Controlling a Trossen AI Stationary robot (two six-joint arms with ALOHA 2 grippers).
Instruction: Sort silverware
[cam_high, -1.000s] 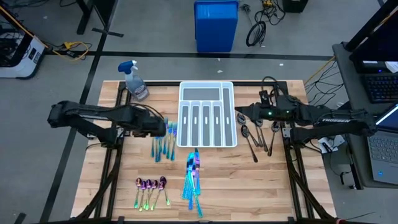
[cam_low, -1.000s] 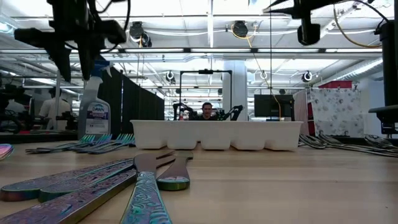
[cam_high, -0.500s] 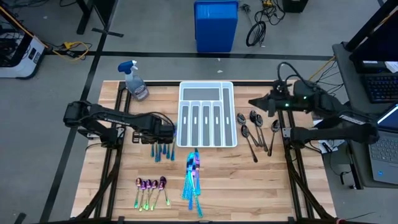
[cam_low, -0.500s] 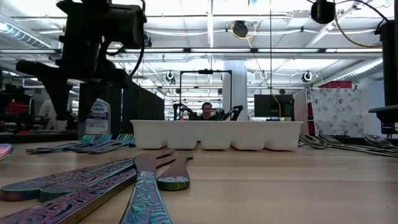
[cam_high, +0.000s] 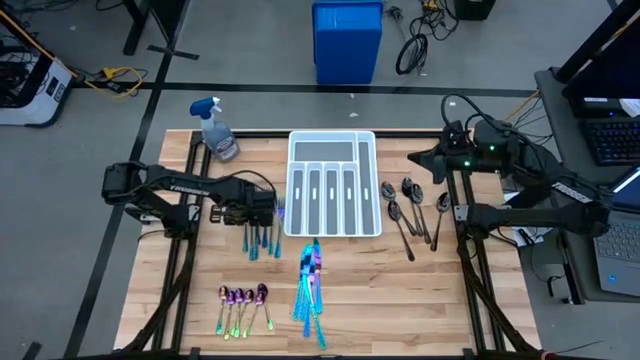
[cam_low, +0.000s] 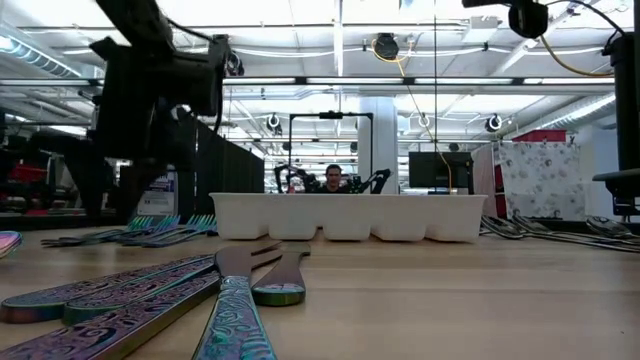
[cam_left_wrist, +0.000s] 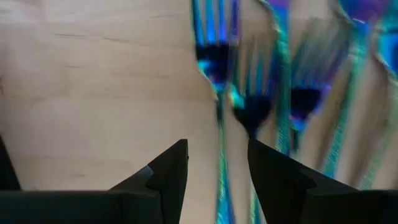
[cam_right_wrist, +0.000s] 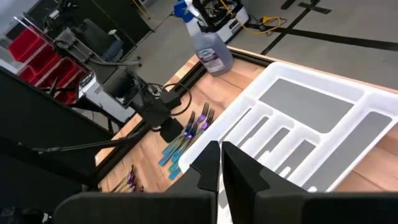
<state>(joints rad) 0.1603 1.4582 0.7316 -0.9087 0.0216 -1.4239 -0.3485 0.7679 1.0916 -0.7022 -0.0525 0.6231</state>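
Nothing sorted yet; tray (cam_high: 332, 150) sitting empty. Left gripper (cam_left_wrist: 216, 163) fingers apart, straddling a fork (cam_left_wrist: 213, 68); right gripper (cam_right_wrist: 220, 163) fingers together, idling.

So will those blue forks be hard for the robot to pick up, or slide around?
Probably tricky. The blue forks are slim and lie flat on the wooden table, so they look hard to get under. Their shiny metal may slip. They lie close together, so the left end effector, open around one handle, could nudge its neighbours.
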